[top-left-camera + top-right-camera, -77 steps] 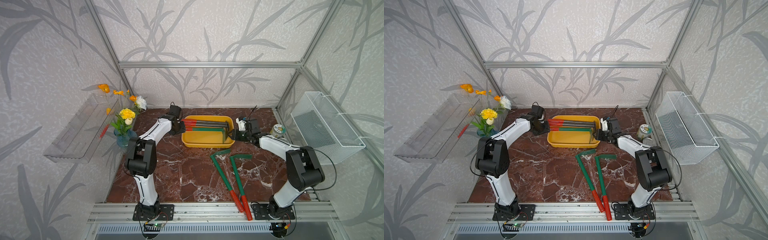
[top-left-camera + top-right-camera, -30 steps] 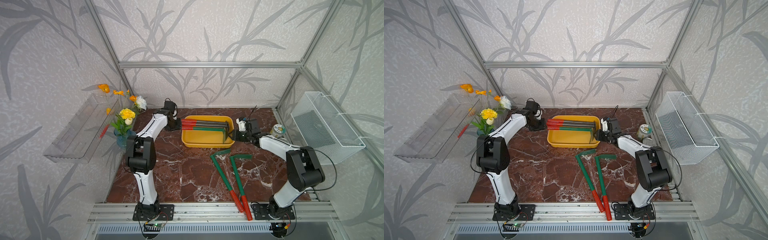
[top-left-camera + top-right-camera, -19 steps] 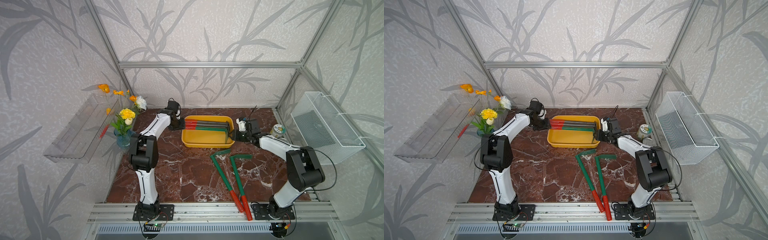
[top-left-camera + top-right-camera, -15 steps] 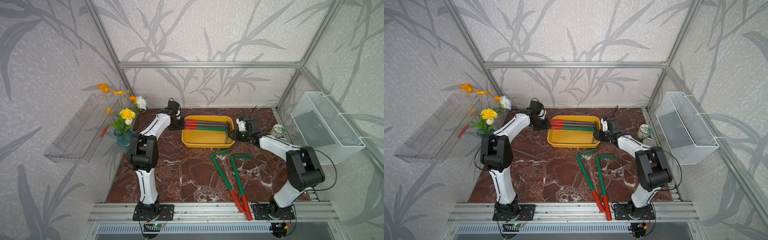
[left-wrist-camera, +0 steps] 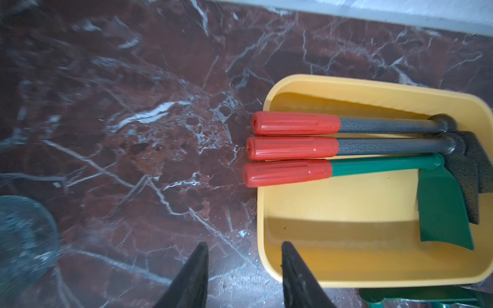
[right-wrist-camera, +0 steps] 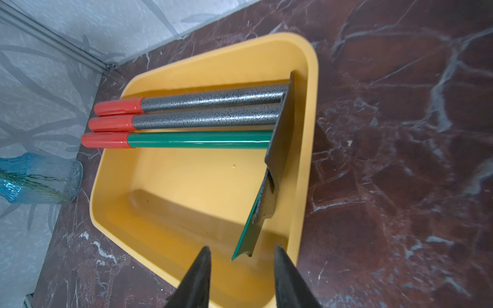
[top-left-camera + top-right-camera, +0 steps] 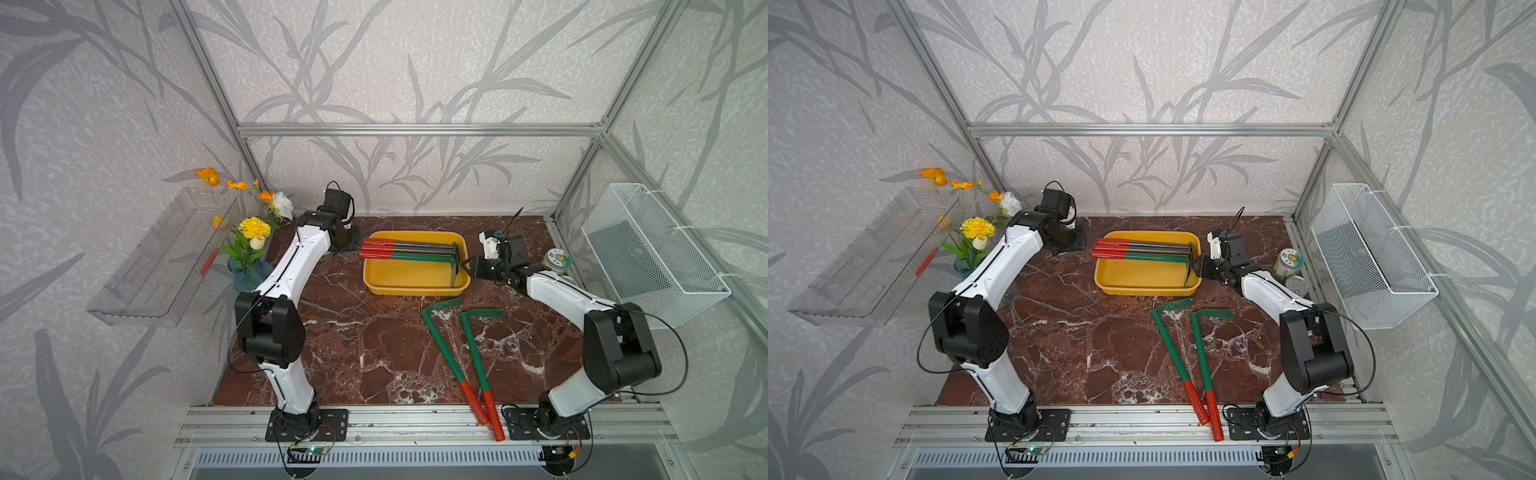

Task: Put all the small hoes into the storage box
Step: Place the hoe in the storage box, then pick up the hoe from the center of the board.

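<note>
Right wrist: hoe (image 6: 200, 140) near end effector (image 6: 242, 248)

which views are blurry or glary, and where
Left wrist view: table and vase smeared, red grips sharp. Right wrist view: tray crisp, a glossy streak along the green handle, table beside it softer. Both top views: sharp, evenly lit, no strong glare.

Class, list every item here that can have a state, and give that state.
storage box, upright, holding three hoes
three hoes, lying in the box, red handles overhanging its rim
two green hoes, lying on the table outside the box
left gripper, open, empty
right gripper, open, empty
vase, upright, holding flowers
</note>
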